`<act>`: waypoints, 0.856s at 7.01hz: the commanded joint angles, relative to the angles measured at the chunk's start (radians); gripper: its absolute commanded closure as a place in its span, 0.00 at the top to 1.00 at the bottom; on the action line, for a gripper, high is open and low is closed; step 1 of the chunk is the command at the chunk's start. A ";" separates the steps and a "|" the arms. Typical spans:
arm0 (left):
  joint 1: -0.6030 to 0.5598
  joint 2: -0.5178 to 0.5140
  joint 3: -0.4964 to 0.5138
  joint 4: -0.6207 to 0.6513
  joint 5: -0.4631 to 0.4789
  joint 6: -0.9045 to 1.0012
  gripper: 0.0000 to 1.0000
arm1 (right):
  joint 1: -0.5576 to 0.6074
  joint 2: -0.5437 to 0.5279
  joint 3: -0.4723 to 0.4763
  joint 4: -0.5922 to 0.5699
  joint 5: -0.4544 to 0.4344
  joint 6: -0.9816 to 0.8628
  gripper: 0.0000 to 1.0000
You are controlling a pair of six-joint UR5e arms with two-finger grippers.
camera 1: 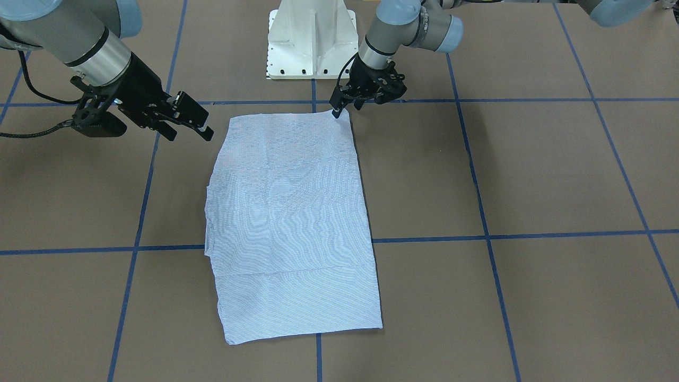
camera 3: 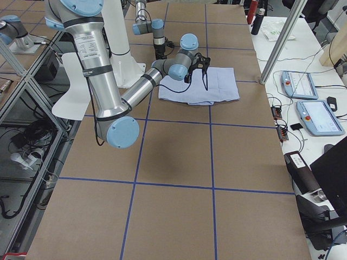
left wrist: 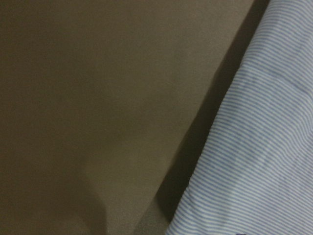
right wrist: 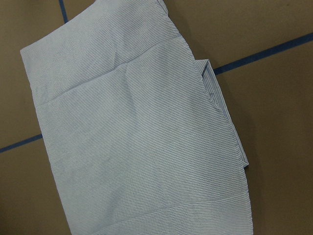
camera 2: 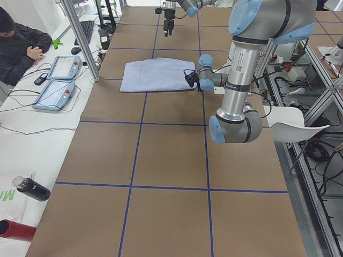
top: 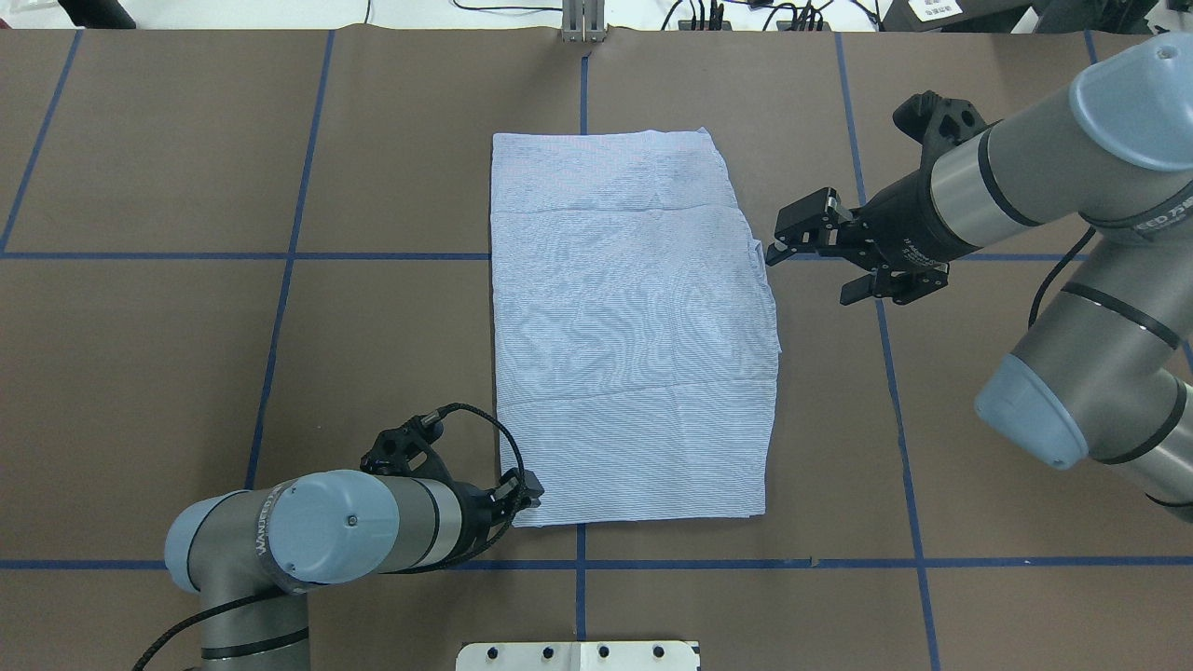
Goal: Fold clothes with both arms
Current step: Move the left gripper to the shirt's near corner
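Note:
The striped blue-and-white shirt [camera 1: 292, 212] lies flat, folded into a long rectangle, mid-table [top: 634, 326]. It also shows in the side views [camera 2: 155, 75] [camera 3: 209, 84]. My left gripper [camera 1: 345, 110] sits low at the shirt's near corner [top: 527, 492]. Its jaws are wide apart, with one fingertip [camera 1: 337, 112] touching the cloth edge. The left wrist view shows only that edge [left wrist: 264, 147]. My right gripper [camera 1: 191, 135] is open and empty. It hovers just beside the shirt's other long edge [top: 809, 270]. The right wrist view looks down on the shirt [right wrist: 137, 147].
The white pedestal base [camera 1: 310, 42] stands at the robot's side of the table [top: 578, 657]. Blue tape lines grid the brown table. A person [camera 2: 16, 48] and teach pendants [camera 2: 56, 80] are at the far side bench. A metal post [camera 2: 80, 40] stands there.

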 commanded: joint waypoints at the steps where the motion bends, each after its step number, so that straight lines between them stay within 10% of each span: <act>1: 0.002 -0.016 0.004 0.001 -0.002 -0.001 0.62 | 0.000 0.000 0.000 0.000 0.002 0.000 1.00; 6: -0.004 -0.021 0.007 0.001 0.001 0.004 0.36 | 0.000 -0.003 -0.004 0.000 0.000 -0.001 1.00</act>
